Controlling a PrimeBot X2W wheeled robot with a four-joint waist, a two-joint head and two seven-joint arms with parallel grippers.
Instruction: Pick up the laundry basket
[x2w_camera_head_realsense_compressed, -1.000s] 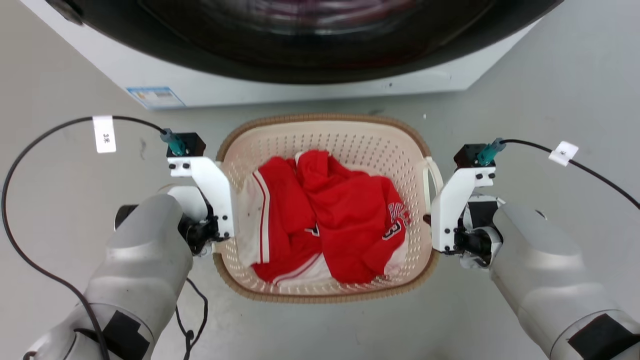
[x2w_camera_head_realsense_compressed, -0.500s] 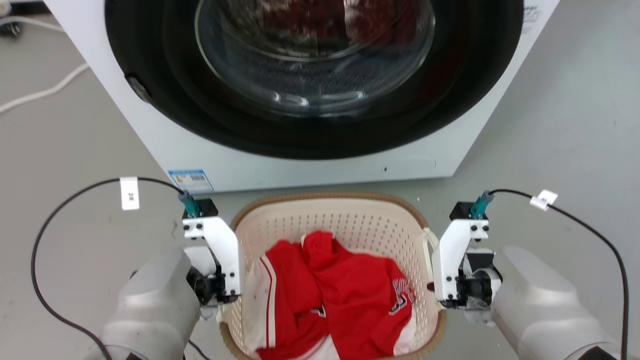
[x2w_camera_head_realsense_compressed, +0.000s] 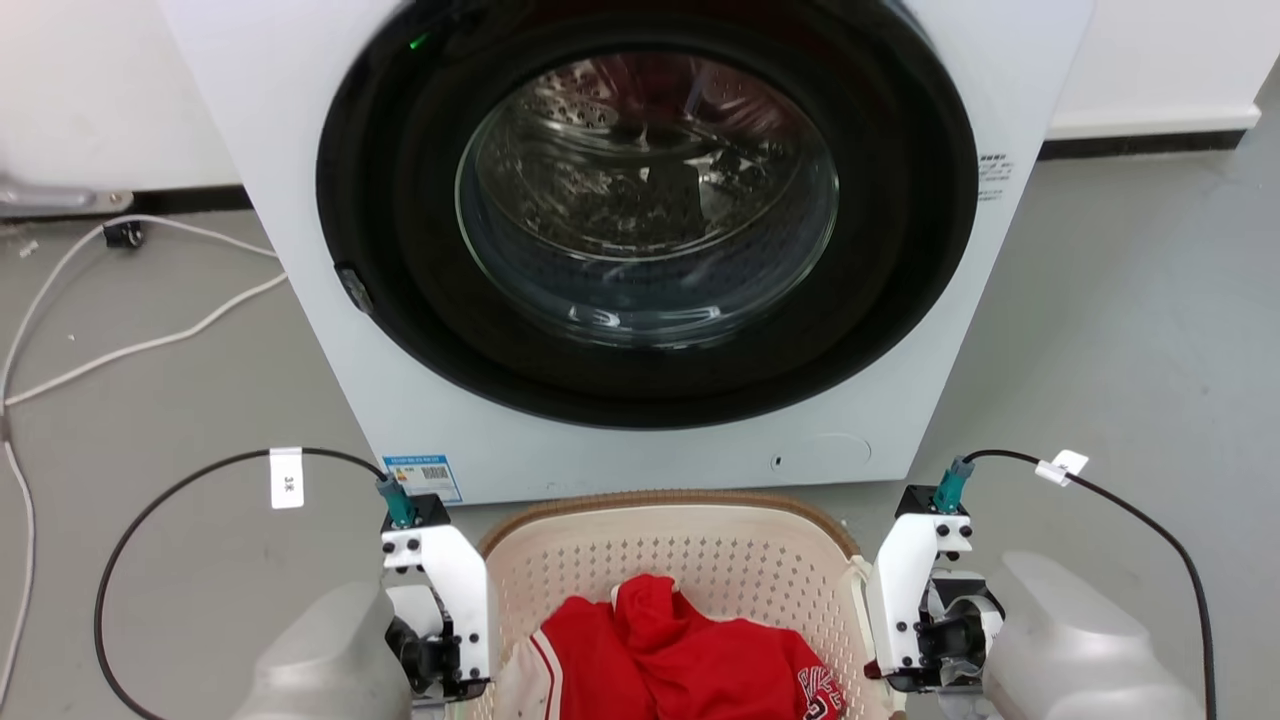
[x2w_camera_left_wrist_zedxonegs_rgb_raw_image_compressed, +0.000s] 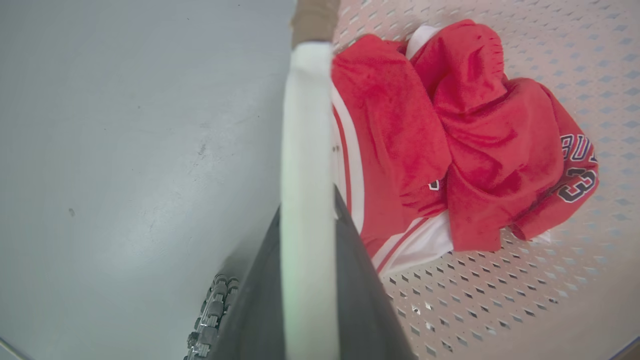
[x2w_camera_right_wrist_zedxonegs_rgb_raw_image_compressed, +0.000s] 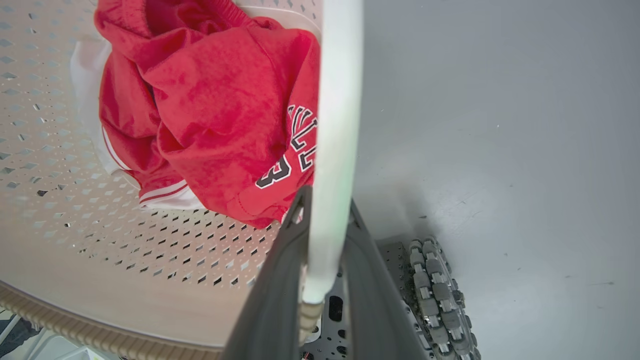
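The laundry basket (x2w_camera_head_realsense_compressed: 690, 560), cream perforated plastic with a brown woven-look rim, sits at the bottom middle of the head view, between my two arms. Crumpled red and white clothes (x2w_camera_head_realsense_compressed: 680, 660) lie in it. My left gripper (x2w_camera_head_realsense_compressed: 447, 672) is at the basket's left side. In the left wrist view its dark fingers (x2w_camera_left_wrist_zedxonegs_rgb_raw_image_compressed: 350, 280) are shut on the white loop handle (x2w_camera_left_wrist_zedxonegs_rgb_raw_image_compressed: 306, 125). My right gripper (x2w_camera_head_realsense_compressed: 888, 668) is at the right side, shut on the other white handle (x2w_camera_right_wrist_zedxonegs_rgb_raw_image_compressed: 340, 100), with its dark fingers (x2w_camera_right_wrist_zedxonegs_rgb_raw_image_compressed: 280, 280) on both sides of it.
A white front-loading washing machine (x2w_camera_head_realsense_compressed: 330, 340) with a round glass door (x2w_camera_head_realsense_compressed: 645, 200) stands just beyond the basket. Pale cables (x2w_camera_head_realsense_compressed: 130, 345) lie on the grey floor at the left. My base's roller wheel (x2w_camera_right_wrist_zedxonegs_rgb_raw_image_compressed: 437, 295) shows below the right handle. A wall runs behind.
The head camera has swung up, so the basket and both grippers sit lower in the view and most of the washer's door is in view. Both grippers stay shut on the handles.
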